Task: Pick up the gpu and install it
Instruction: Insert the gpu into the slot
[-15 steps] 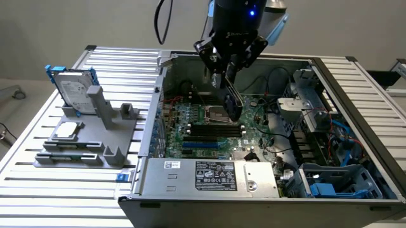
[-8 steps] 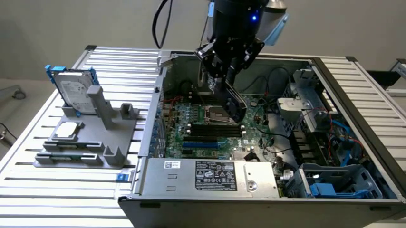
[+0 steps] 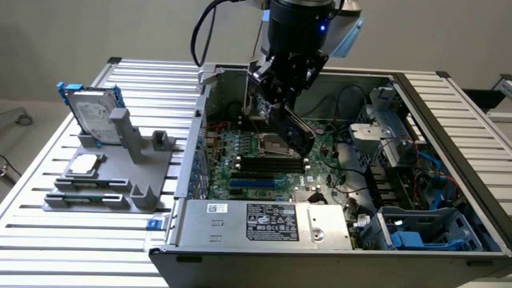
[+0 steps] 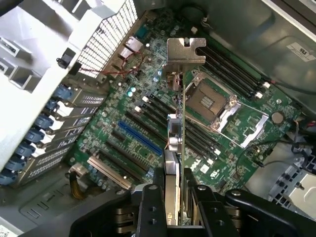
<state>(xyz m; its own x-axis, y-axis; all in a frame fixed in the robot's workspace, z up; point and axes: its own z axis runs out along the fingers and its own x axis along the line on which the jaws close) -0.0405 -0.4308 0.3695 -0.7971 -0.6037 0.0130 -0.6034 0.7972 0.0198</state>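
My gripper (image 3: 277,96) hangs inside the open computer case (image 3: 192,174), shut on the gpu (image 3: 297,133). The card hangs tilted above the motherboard (image 3: 264,174), black shroud showing, just over the processor socket. In the wrist view the gpu (image 4: 174,138) is seen edge-on, its silver bracket (image 4: 185,50) at the far end. The black fingers (image 4: 152,197) of the gripper (image 4: 175,192) clamp it from both sides. Below it lie the black expansion slots and a blue slot (image 4: 139,139). The card hovers clear of the board.
An empty processor socket (image 4: 210,101) and memory slots sit beside the card. The power supply (image 3: 264,222) fills the case's front, with a drive cage (image 3: 428,231) on the exterior view's right. A grey fixture (image 3: 112,180) outside holds a hard drive (image 3: 95,117) and a processor chip (image 3: 86,165).
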